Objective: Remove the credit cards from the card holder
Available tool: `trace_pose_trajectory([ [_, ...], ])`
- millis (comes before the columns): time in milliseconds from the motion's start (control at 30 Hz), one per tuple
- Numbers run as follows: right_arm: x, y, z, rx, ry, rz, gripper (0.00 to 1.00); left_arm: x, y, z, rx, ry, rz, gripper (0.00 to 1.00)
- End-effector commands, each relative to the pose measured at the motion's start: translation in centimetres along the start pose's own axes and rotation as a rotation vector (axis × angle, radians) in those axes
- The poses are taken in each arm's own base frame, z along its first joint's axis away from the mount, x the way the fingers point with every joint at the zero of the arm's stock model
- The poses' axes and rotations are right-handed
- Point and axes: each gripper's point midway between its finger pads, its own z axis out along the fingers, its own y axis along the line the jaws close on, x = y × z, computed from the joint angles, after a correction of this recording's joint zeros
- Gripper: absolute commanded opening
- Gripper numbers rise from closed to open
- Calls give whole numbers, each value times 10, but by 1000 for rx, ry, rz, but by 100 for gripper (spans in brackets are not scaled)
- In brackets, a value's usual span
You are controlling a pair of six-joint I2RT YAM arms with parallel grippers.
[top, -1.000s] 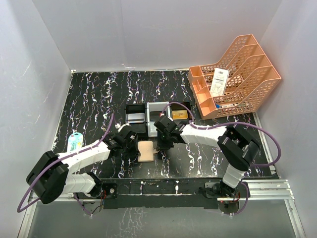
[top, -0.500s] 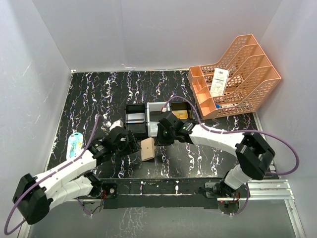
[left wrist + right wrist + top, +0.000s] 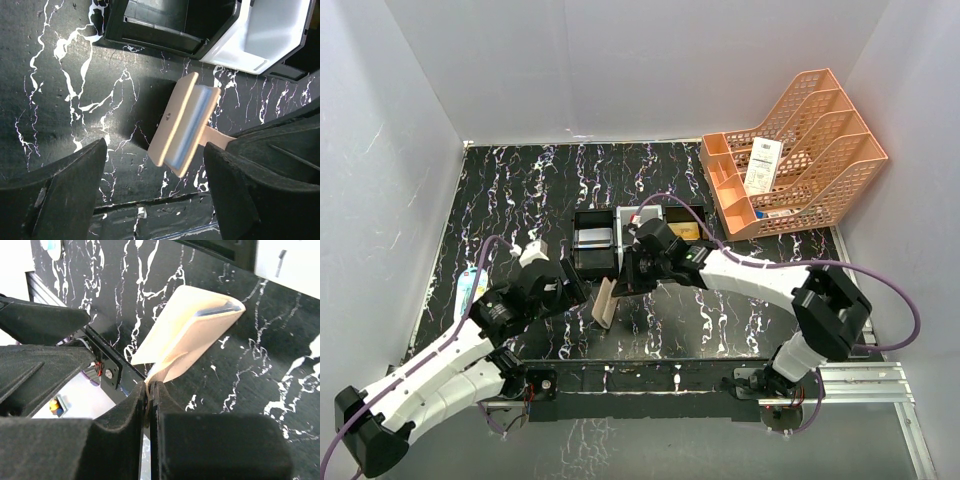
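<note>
**Card holder pinched by the right gripper, left fingers spread wide**

Nearest the arm bases, the left gripper (image 3: 565, 290) is raised over the black marbled table (image 3: 520, 190). Its wrist view shows its fingers (image 3: 75, 190) far apart and gripping nothing, with the card holder (image 3: 182, 122) between and beyond them.

Only this view shows the holder's inside: a pale bluish band of slots along the tan flap and a small stud on the outer face. Whether a card sits in those slots cannot be made out.

The right wrist view gives what the overhead one hides. The right gripper (image 3: 149, 387) has its fingertips pressed together on a thin tan flap of the holder, which fans open in a V. From above, the holder (image 3: 605, 303) is a tilted tan sliver just near of the tray (image 3: 618, 262), and I cannot tell whether its lower edge touches the table.

In the tray, a silvery card (image 3: 594, 238) lies in the left compartment and a gold card (image 3: 683, 231) in the right. The arm covers part of the middle compartment.

Far right, the orange file rack (image 3: 820, 150) holds a white receipt (image 3: 762, 165) whose print is too small to read.
</note>
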Motion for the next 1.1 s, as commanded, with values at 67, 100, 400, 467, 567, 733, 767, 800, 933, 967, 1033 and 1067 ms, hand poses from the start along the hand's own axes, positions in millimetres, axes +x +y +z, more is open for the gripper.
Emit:
trace_pose_trajectory([
  [67,-14,35,6,-122,-12,-46,0,-5,-3,-4,-7,-9,9,77],
  [100,-13,31,7,-111,-13,-41,0,-4,-4,-2,-6,-2,12,77],
  [400,7,-30,0,56,-35,54,0,7,-14,10,37,52,36,77],
  [467,11,-41,-2,65,-37,86,0,11,-16,14,44,69,37,77],
  [567,15,-54,-4,76,-47,114,0,16,-17,17,49,87,37,77],
  [733,19,-73,-2,110,-48,136,0,22,-17,22,50,112,39,75],
  [767,20,-77,-1,124,-51,139,0,24,-16,24,44,121,41,74],
  [800,20,-82,-1,142,-53,144,0,25,-15,25,39,125,42,74],
  [933,21,-99,-1,214,-60,160,0,33,-13,33,23,163,55,73],
  [967,21,-102,-1,231,-63,160,0,36,-13,35,21,172,59,72],
  [1033,22,-112,-1,277,-64,162,0,40,-11,39,13,191,64,71],
  [1067,22,-115,-2,294,-63,158,0,42,-10,41,7,199,65,71],
])
